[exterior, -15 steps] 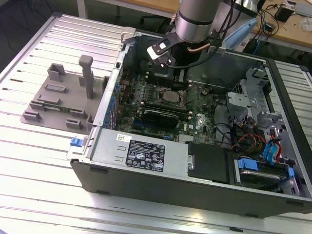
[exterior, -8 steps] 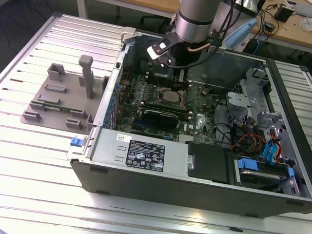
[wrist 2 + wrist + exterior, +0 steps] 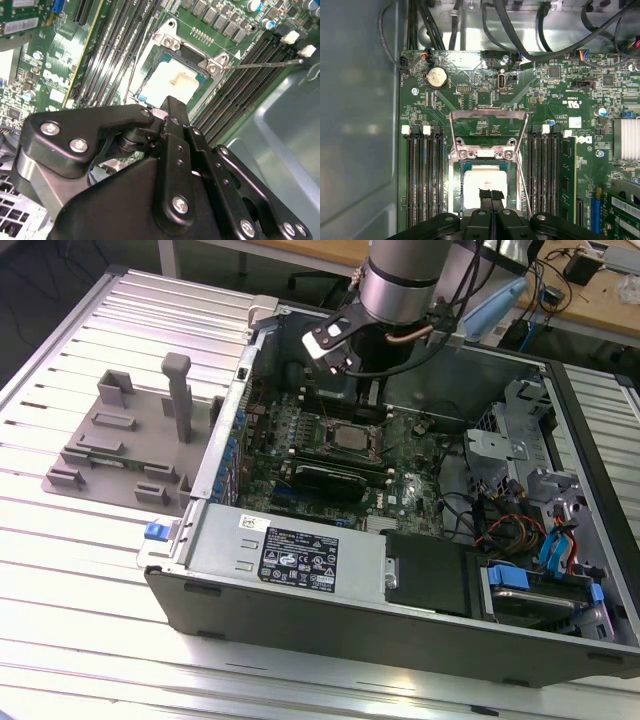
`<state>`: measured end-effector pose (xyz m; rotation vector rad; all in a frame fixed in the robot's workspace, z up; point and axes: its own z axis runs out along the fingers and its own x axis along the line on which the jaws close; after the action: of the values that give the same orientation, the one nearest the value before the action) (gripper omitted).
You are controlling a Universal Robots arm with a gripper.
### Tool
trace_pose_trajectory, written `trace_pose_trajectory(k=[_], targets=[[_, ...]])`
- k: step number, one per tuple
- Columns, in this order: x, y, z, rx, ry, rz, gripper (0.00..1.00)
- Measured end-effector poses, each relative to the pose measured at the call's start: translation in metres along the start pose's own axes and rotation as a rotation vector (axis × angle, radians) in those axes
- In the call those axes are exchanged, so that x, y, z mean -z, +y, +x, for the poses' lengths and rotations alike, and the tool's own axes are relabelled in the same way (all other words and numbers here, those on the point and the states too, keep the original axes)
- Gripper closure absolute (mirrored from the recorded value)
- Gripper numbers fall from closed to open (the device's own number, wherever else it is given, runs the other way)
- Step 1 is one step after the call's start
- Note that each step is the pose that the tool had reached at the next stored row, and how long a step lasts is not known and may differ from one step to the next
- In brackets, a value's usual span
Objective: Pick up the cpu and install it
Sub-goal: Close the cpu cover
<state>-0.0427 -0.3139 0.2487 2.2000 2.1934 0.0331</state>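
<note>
Hanging above the cpu (image 3: 482,177) in its socket (image 3: 485,152), jaws closed together

Bright, even light from above falls on the ribbed metal bench (image 3: 90,570) in the exterior view and leaves a soft pale sheen along its slats. The inside of the computer case (image 3: 210,540) is dimmer, shaded under the arm (image 3: 400,280). In both wrist views the cpu (image 3: 482,182) (image 3: 172,82) glares almost white. The black gripper (image 3: 170,107) reads dark, with small highlights on its screws.
</note>
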Motion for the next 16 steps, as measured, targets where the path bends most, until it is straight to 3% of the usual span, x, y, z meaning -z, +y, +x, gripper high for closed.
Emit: trace_pose_trajectory(k=[4, 9, 12, 16], targets=[[0.0191, 0.0008, 0.0001, 0.000, 0.0000, 0.0001, 0.89], [0.0342, 0.0013, 0.0001, 0.000, 0.0000, 0.0001, 0.89], [0.0361, 0.0022, 0.0001, 0.000, -0.0001, 0.0002, 0.89], [0.0355, 0.0140, 0.0001, 0.000, 0.0000, 0.0001, 0.89]])
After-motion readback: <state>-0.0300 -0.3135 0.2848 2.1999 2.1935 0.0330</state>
